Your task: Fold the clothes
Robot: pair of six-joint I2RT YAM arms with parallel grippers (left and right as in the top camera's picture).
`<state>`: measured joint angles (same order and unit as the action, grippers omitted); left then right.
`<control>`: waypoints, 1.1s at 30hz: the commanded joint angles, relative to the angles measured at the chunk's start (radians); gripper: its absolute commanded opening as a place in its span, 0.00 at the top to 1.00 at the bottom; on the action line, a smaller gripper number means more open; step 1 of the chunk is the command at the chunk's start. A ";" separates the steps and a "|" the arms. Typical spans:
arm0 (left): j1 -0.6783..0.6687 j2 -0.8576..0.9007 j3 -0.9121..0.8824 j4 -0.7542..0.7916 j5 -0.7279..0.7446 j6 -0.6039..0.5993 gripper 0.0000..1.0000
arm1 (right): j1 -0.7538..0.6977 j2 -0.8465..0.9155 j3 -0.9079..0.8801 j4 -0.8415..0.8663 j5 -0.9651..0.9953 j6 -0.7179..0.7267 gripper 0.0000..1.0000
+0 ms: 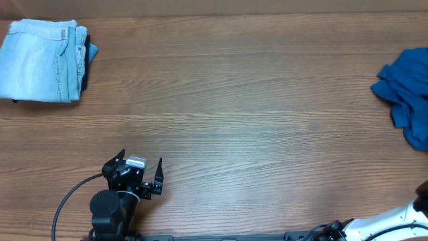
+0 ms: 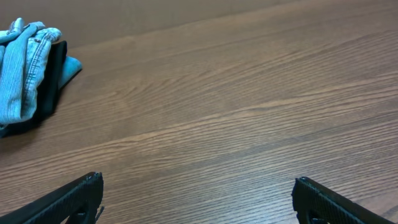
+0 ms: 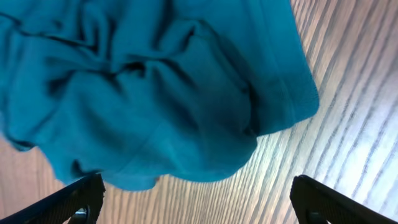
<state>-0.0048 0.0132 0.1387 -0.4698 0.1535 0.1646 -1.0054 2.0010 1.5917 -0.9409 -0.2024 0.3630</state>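
Bench: brown wood-grain bench (image 1: 241,100), with cloth at its two far ends and bare wood between them.
Clothes: deep teal-blue soft knit shirt (image 1: 406,90), lying in a crumpled, unfolded heap at the bench's right edge and partly cut off by the frame in the overhead view.
Clothes, close up: in the right wrist view the shirt (image 3: 155,93) fills the upper left with deep creases. A stitched hem curves along its right side, and bare wood shows beyond it.
Right tool: the right tool (image 3: 196,182) has its jaws spread wide and holds nothing. The two dark fingertips sit at the bottom corners of its own view, just at the shirt's lower edge. Whether they touch the fabric cannot be told.
Left tool: the left tool (image 1: 140,161) is near the front of the bench, left of centre. Its jaws are wide apart and empty over bare wood, well apart from the shirt.
Other cloth: folded pale light-blue denim jeans (image 1: 41,60) lie at the far left corner, with a darker layer showing at their right edge.
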 commanded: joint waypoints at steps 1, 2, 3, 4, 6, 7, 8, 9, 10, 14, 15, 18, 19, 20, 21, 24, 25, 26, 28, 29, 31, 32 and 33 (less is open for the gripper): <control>0.005 -0.009 -0.006 0.003 0.001 0.011 0.00 | -0.011 0.063 0.018 0.013 0.008 0.004 0.00; 0.005 -0.009 -0.006 0.003 0.001 0.011 0.00 | -0.011 0.076 0.018 0.018 0.008 0.005 0.00; 0.005 -0.009 -0.006 0.003 0.001 0.011 0.00 | -0.010 0.088 0.018 0.026 0.008 0.005 0.00; 0.005 -0.009 -0.006 0.003 0.001 0.011 0.00 | -0.010 0.097 0.018 0.035 0.007 0.005 0.00; 0.005 -0.009 -0.006 0.003 0.001 0.011 0.00 | -0.010 0.102 0.018 0.056 0.009 0.005 0.04; 0.005 -0.009 -0.006 0.003 0.001 0.011 0.00 | -0.010 0.102 0.018 0.066 0.009 0.005 0.06; 0.005 -0.009 -0.006 0.003 0.001 0.011 0.00 | -0.010 0.102 0.018 0.080 0.008 0.005 0.10; 0.005 -0.009 -0.006 0.003 0.001 0.011 0.00 | -0.010 0.102 0.018 0.088 0.008 0.005 0.12; 0.005 -0.009 -0.006 0.003 0.001 0.011 0.00 | -0.010 0.103 0.018 0.094 0.008 0.005 0.12; 0.005 -0.009 -0.006 0.003 0.001 0.011 0.00 | -0.007 0.103 0.015 0.101 -0.002 0.009 0.16; 0.005 -0.009 -0.006 0.003 0.001 0.011 0.00 | -0.005 0.103 0.014 0.101 -0.011 0.009 0.16; 0.005 -0.009 -0.006 0.003 0.001 0.011 0.00 | 0.005 0.103 0.007 0.100 -0.015 0.008 0.17; 0.005 -0.009 -0.006 0.003 0.001 0.011 0.00 | 0.009 0.103 0.002 0.104 -0.015 0.008 0.20; 0.005 -0.009 -0.006 0.003 0.001 0.011 0.00 | 0.012 0.103 -0.003 0.106 -0.015 0.008 0.22; 0.005 -0.009 -0.006 0.003 0.001 0.011 0.00 | 0.014 0.103 -0.007 0.109 -0.015 0.008 0.24; 0.005 -0.009 -0.006 0.003 0.001 0.011 0.00 | 0.017 0.103 -0.021 0.117 -0.015 0.008 0.48; 0.005 -0.009 -0.006 0.003 0.001 0.011 0.00 | 0.017 0.103 -0.021 0.116 -0.015 0.008 0.56; 0.005 -0.009 -0.006 0.003 0.001 0.011 0.00 | 0.017 0.103 -0.021 0.116 -0.015 0.008 0.62; 0.005 -0.009 -0.006 0.003 0.001 0.011 0.00 | 0.017 0.102 -0.021 0.113 -0.015 0.008 0.78; 0.005 -0.009 -0.006 0.003 0.001 0.011 0.00 | 0.017 0.101 -0.020 0.109 -0.016 0.008 0.84; 0.005 -0.009 -0.006 0.003 0.001 0.011 0.00 | 0.018 0.093 -0.019 0.102 -0.021 0.008 0.92; 0.005 -0.009 -0.006 0.003 0.001 0.011 0.00 | 0.018 0.084 -0.019 0.102 -0.037 0.008 0.94; 0.005 -0.009 -0.006 0.003 0.001 0.011 0.00 | 0.018 0.073 -0.019 0.101 -0.054 0.007 0.96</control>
<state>-0.0048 0.0132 0.1387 -0.4702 0.1535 0.1646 -0.9878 2.1098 1.5768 -0.8394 -0.2173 0.3691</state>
